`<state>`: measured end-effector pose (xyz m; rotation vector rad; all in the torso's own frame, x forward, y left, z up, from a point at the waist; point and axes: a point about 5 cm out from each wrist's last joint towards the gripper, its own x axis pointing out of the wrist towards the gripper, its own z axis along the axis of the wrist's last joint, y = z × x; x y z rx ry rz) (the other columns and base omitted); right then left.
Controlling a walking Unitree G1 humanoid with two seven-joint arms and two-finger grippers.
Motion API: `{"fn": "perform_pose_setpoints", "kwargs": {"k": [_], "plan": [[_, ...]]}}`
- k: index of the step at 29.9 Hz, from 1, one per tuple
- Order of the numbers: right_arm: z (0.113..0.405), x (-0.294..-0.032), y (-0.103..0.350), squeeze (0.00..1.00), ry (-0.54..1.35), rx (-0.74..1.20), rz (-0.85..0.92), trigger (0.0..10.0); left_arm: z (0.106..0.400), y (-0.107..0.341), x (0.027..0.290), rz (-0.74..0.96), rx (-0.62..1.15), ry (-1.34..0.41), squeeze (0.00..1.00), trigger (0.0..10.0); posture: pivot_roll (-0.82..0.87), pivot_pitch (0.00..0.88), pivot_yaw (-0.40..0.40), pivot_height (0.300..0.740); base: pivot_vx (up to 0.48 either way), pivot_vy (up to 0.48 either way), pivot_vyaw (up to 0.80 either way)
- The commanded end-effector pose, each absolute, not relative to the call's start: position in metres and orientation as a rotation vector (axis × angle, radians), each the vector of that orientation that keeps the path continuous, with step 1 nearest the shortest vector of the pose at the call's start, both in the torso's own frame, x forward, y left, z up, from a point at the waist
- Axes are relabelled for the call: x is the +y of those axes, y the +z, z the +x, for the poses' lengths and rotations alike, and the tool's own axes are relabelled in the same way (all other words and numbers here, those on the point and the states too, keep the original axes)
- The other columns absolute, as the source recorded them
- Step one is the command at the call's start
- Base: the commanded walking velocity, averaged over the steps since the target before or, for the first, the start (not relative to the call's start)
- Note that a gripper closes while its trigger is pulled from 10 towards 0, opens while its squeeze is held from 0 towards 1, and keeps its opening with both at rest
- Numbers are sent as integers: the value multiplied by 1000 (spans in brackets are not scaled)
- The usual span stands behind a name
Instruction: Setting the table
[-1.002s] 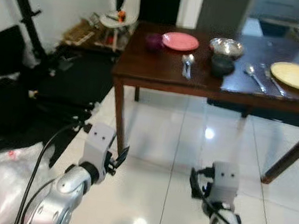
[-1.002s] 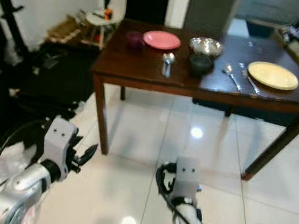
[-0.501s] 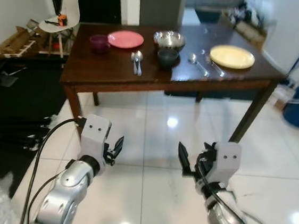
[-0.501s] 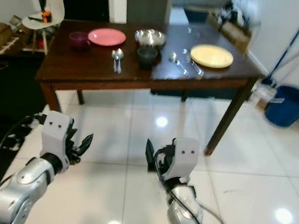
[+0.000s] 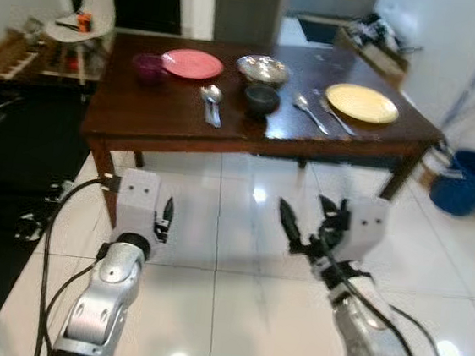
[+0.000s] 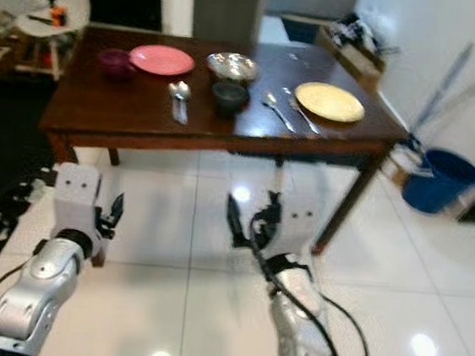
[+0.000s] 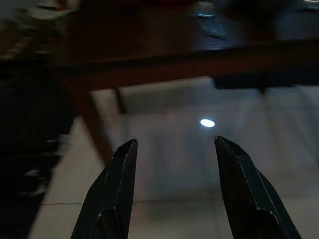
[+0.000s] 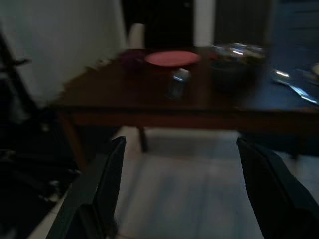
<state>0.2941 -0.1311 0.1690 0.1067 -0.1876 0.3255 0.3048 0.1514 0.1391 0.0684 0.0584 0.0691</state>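
Head camera, left eye: a dark wooden worktop [image 5: 151,114] stands ahead on glossy white floor tiles [image 5: 223,313]. On it, from the robot's left, sit a small purple cup [image 5: 149,66], a pink plate [image 5: 192,63], a pair of spoons [image 5: 210,103] nearer the front edge, a steel bowl [image 5: 263,67] with a dark bowl [image 5: 262,98] just in front of it, a spoon and fork [image 5: 314,114], and a yellow plate [image 5: 362,103] near the right corner. The front edge runs clear across the view, with open tile between it and the robot. A white chair [image 5: 83,17] stands beyond the left end and a blue bin [image 5: 465,181] sits on the floor off the right end. The left gripper [image 5: 165,220] is raised over the tiles before the left table leg; the right gripper [image 5: 309,220] is raised with its jaws spread wide.

Right eye: the same layout, with the left table leg [image 6: 64,149] just behind the left arm and the right table leg [image 6: 336,207] behind the right wrist.

Left wrist: two black fingers [image 7: 112,191] stand parted, jaws open and empty, pointing at tile and the worktop's underside edge.

Right wrist: dim; the fingers [image 8: 94,191] are wide apart and empty, facing the worktop's front edge, the pink plate and the spoons.
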Motion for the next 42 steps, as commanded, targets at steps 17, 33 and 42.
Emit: {"fn": "perform_pose_setpoints", "kwargs": {"k": [17,33,42], "plan": [[295,-132,161,0,317,-161,119,10000,313,144,139,107,19,31,0,10000,-71,0,77,740,433,0,0],[297,-134,157,0,290,-152,127,10000,313,147,128,139,-13,-26,0,10000,-70,0,84,740,419,-64,0],[296,-135,155,0,284,-152,131,10000,313,147,125,141,-19,-42,0,10000,-72,0,88,740,402,-256,0]]}}
